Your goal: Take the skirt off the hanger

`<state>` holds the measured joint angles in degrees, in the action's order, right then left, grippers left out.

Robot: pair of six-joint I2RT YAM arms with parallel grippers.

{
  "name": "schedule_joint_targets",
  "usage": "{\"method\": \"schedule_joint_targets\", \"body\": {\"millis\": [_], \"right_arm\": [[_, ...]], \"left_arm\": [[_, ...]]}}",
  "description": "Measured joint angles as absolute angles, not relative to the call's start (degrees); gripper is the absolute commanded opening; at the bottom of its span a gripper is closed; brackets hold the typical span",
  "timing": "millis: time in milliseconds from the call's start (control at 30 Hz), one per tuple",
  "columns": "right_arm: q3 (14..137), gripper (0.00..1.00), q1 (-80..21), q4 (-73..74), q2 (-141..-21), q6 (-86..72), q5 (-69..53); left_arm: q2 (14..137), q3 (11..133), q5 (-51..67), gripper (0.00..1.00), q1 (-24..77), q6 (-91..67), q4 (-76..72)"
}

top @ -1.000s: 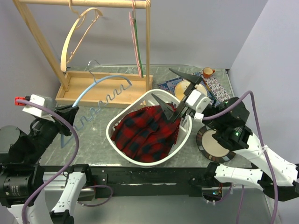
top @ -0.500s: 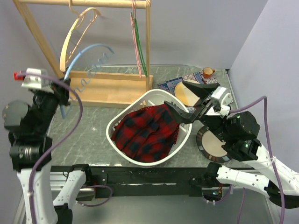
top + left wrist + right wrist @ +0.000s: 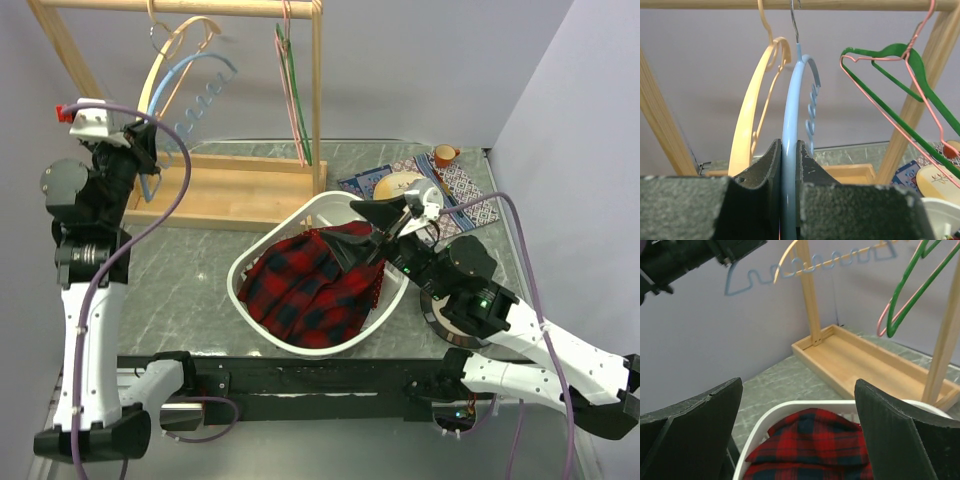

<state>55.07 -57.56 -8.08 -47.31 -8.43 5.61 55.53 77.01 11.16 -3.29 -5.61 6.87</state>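
Partly hidden where the left gripper (image 3: 790, 150) pinches it tightly at the far left, the blue hanger (image 3: 788, 115) rises to the wooden rail (image 3: 850, 4), its metal hook in view just below the rail. Nearer and to the right, well apart from that hanger, the red plaid skirt (image 3: 315, 285) lies bunched in the white basket (image 3: 243, 262), its right edge covered by the wide-spread right gripper (image 3: 370, 232).

White and black arms (image 3: 80, 330), purple cables (image 3: 186, 170)
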Motion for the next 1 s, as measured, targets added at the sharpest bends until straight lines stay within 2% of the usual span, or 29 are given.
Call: {"method": "schedule_joint_targets", "body": {"millis": [533,1000], "right_arm": [[55.0,1.00,-57.6,-10.5,-46.2,-9.5,4.8],[54.9,1.00,-57.6,-10.9,-44.9,-9.3,5.1]], "left_arm": [[71.1,88.0,13.0,0.01,-2.0,-5.6,-2.5],[79.4,91.7,16.4,0.01,-1.2,-3.4,-1.6]]}}
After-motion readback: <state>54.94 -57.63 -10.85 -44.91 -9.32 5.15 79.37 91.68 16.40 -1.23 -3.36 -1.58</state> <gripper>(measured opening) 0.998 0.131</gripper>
